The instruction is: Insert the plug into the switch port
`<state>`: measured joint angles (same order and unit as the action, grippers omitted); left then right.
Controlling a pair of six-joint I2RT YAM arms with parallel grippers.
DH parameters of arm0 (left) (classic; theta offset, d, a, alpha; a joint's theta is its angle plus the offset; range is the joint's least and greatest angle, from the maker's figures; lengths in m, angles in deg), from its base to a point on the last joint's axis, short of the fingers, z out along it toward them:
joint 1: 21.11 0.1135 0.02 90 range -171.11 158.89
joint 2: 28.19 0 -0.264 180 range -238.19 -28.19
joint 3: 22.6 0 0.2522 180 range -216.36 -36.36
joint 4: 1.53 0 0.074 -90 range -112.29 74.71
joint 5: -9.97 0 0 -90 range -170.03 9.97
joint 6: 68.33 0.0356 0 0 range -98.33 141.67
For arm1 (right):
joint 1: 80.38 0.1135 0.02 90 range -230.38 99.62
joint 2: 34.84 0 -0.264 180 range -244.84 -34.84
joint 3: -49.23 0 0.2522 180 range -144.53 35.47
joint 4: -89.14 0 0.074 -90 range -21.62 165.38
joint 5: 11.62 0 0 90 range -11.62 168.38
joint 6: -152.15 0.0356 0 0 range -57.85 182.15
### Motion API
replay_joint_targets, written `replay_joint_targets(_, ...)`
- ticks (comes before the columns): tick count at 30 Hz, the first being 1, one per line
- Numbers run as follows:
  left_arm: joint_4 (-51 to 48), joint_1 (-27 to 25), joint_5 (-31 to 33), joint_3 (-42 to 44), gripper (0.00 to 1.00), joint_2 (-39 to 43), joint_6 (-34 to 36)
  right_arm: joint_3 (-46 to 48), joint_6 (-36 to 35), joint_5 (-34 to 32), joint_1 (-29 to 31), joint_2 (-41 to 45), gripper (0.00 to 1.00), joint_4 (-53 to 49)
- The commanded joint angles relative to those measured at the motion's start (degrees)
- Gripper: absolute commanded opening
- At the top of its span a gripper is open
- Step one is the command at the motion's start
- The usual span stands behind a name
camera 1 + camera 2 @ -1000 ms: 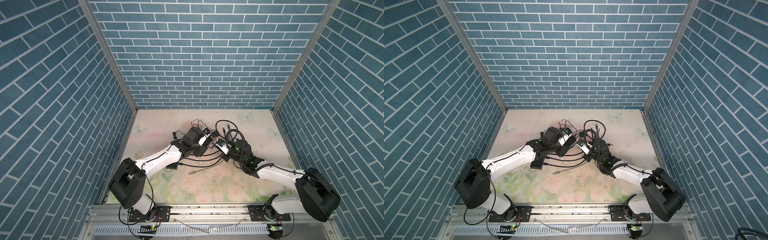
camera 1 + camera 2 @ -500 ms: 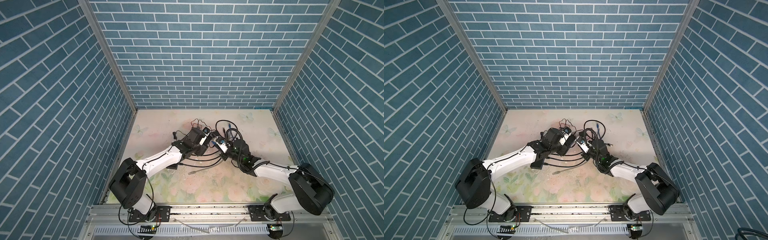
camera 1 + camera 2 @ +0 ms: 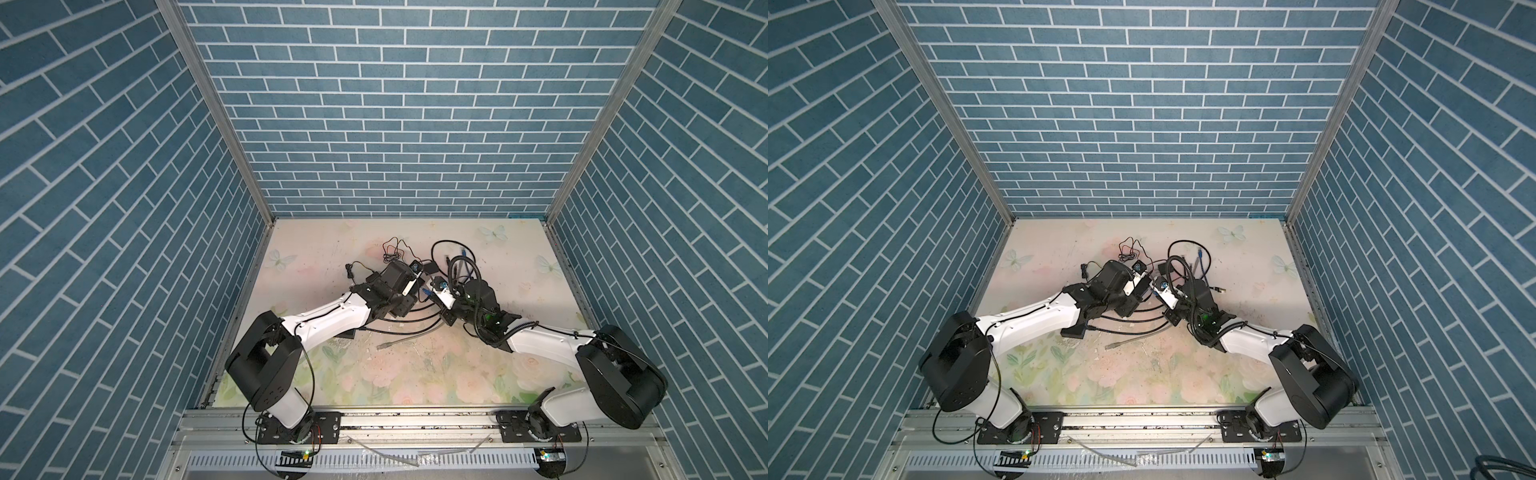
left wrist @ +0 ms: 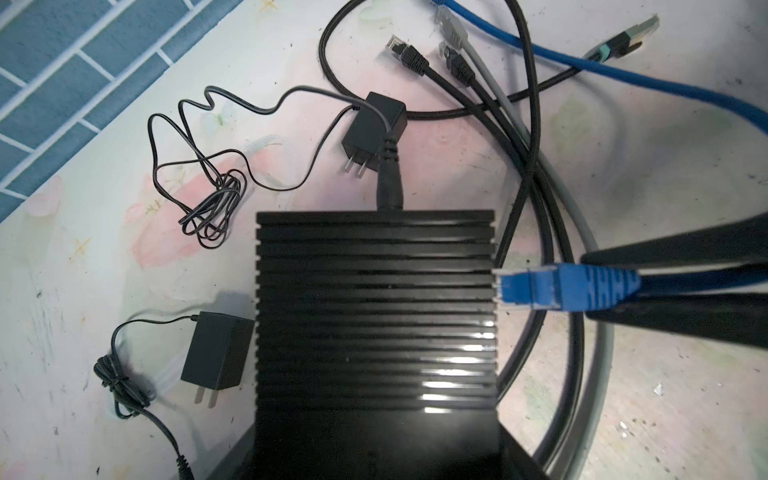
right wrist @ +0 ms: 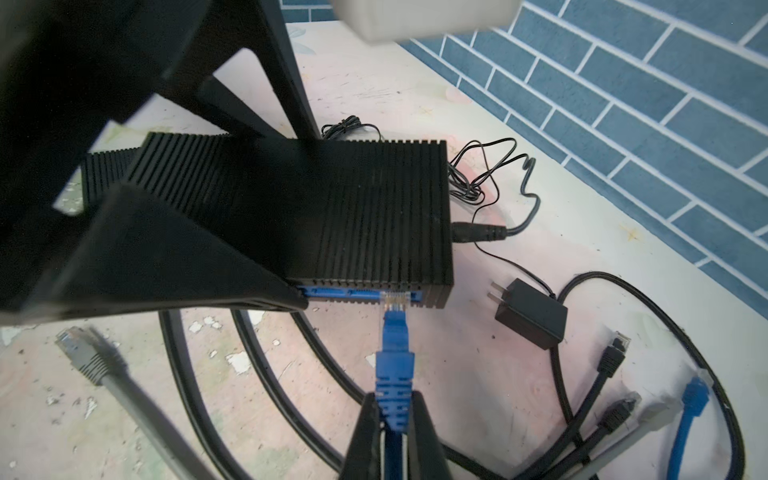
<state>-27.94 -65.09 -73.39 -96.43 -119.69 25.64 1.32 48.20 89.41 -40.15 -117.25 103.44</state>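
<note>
Taking the back wall as twelve o'clock in the top views, a loose grey cable with a clear-tipped plug (image 5: 89, 359) lies nearest the robot's base. It is at about seven o'clock from the black ribbed network switch (image 5: 353, 216) held above the pale floral tabletop (image 4: 665, 395). At four o'clock of the switch, the right gripper (image 5: 392, 411) has its fingers pressed together on the ribbed boot of the blue Ethernet plug (image 5: 392, 340). The plug's clear tip meets the end port of the blue port row (image 5: 345, 293); most of its body shows outside, and I cannot tell how far it is seated. The left gripper (image 5: 307, 216), at eight o'clock, is spread wide across the switch and clamps it, one finger on the port face and one on the back face. A black wall adapter (image 4: 374, 124) lies just beyond the switch at one o'clock. A second black adapter (image 4: 216, 357) sits just beside the switch at ten o'clock. Farthest, at two o'clock, lies a bundle of black, grey and blue cables (image 4: 457, 66).
</note>
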Motion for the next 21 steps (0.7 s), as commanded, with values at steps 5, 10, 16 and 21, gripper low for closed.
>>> replay_joint_targets(5, 3.56, -4.53, -11.48, 0.62, 0.00, 0.22, 1.20, -5.67, 0.46, 5.22, 1.86, 0.07, 0.00, 12.80)
replay_joint_targets(10, 6.15, -4.81, -14.34, 2.29, 0.00, 2.00, -0.31, -4.69, 0.97, 1.23, 2.05, -0.55, 0.00, 16.74)
replay_joint_targets(16, 6.34, -4.79, -14.26, 3.99, 0.00, 2.98, -0.88, -2.70, -0.63, -4.24, 2.05, 1.31, 0.00, 19.20)
replay_joint_targets(21, 6.67, -4.70, -14.37, 4.61, 0.00, 3.43, -1.88, -2.12, -1.69, -3.73, 2.05, 3.36, 0.00, 16.27)
